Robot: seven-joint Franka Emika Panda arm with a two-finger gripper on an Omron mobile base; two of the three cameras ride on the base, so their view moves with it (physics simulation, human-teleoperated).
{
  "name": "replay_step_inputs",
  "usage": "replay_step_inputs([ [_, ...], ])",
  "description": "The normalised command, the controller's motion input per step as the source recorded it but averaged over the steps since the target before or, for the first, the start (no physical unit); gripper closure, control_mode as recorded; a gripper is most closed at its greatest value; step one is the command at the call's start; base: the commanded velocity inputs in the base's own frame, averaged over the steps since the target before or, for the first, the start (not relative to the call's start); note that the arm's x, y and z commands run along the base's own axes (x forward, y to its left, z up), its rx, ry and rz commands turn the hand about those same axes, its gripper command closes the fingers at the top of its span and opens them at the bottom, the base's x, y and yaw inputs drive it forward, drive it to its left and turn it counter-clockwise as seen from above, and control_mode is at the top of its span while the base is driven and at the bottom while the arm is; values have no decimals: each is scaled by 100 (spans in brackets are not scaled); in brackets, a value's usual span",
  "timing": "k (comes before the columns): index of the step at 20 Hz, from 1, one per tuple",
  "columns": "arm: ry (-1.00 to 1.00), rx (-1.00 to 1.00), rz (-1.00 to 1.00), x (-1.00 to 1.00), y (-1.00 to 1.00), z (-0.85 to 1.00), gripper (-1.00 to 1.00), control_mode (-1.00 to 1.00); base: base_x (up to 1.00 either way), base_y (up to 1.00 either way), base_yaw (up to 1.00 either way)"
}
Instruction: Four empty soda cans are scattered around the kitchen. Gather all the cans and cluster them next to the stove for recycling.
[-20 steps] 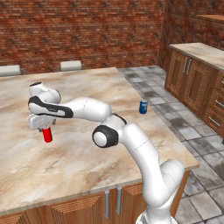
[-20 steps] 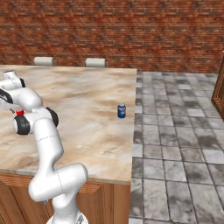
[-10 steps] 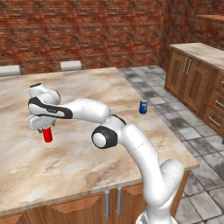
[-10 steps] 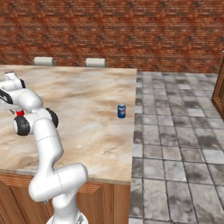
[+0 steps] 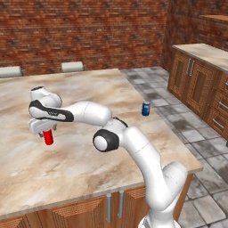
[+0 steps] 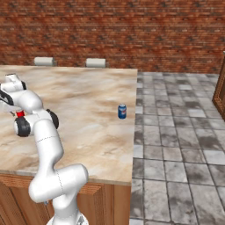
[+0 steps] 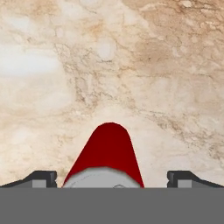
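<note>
A red soda can [image 5: 48, 138] stands upright on the marble island counter [image 5: 89, 173], toward its left side. My gripper [image 5: 47, 133] hangs straight above the can, open, with a finger on each side of the can's top and no visible contact. Looking down from the hand, the can [image 7: 107, 151] sits centred between the two fingertips [image 7: 41, 178], and my gripper [image 7: 111, 178] is spread wider than the can. From the right base camera, the same can [image 6: 19, 114] peeks out behind the arm. The stove is out of view.
A blue can [image 5: 146, 108] [image 6: 122, 111] stands upright near the counter's right edge. Two pale chair backs [image 5: 72, 67] line the counter's far side. Wooden cabinets [image 5: 200, 84] stand across the tiled floor on the right. A brick wall closes the back.
</note>
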Motion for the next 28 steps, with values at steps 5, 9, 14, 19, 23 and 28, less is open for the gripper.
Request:
replay_step_inputs([
  [5, 2, 0, 0, 0, 0, -12, -100, -100, 0, 0, 0],
  [9, 1, 0, 0, 0, 0, -12, -100, -100, 0, 0, 0],
  [14, 1, 0, 0, 0, 0, -2, 100, -100, 0, 0, 0],
  [19, 0, 0, 0, 0, 0, 1, 100, -100, 0, 0, 0],
  [23, -1, -1, 1, -4, -3, 25, 100, -100, 0, 0, 0],
  [28, -2, -1, 0, -21, -19, 52, 100, -100, 0, 0, 0],
])
